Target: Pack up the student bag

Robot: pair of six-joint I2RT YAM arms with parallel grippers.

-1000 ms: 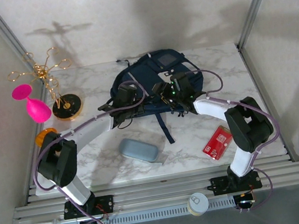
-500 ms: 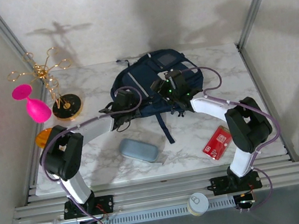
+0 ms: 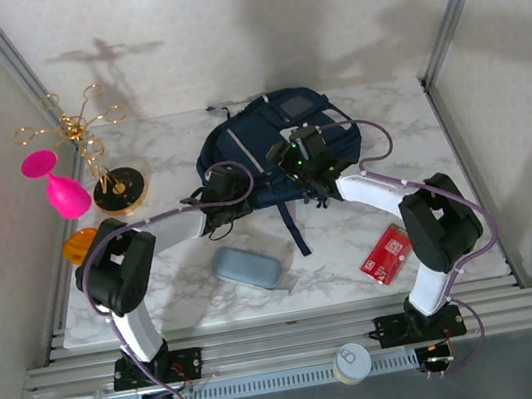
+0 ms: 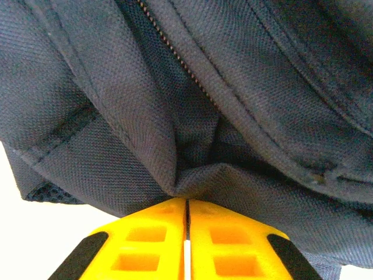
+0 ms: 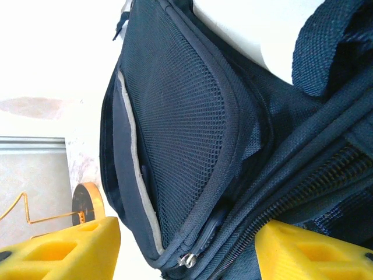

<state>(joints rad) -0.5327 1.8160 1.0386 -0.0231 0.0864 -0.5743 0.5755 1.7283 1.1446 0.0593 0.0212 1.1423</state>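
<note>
At the back of the table [image 3: 335, 249] we brace the student bag [image 3: 272, 143]: left gripper [image 4: 186, 204] clamped on a fabric fold, right gripper [image 5: 186, 248] with jaws apart, which next should close on the zipper pull [image 5: 187, 261]

**Student bag lying at my 12 o'clock**

The student bag [image 3: 265, 131] is a large navy-blue fabric backpack. It lies on the marble surface [image 3: 418, 135] at 12 o'clock from my bases, toward the far edge. A grey patch [image 3: 294, 107] sits at its far end, and a pale stripe [image 3: 238, 148] runs along its 9 o'clock side. One dark strap [image 3: 294, 227] trails loose toward 6 o'clock. Up close I see a dark mesh panel [image 5: 186, 128] edged by a zipper with a small metal pull [image 5: 187, 260]. A fold of the cloth [image 4: 175, 175] is pinched in my left end effector [image 4: 186, 203].
</note>
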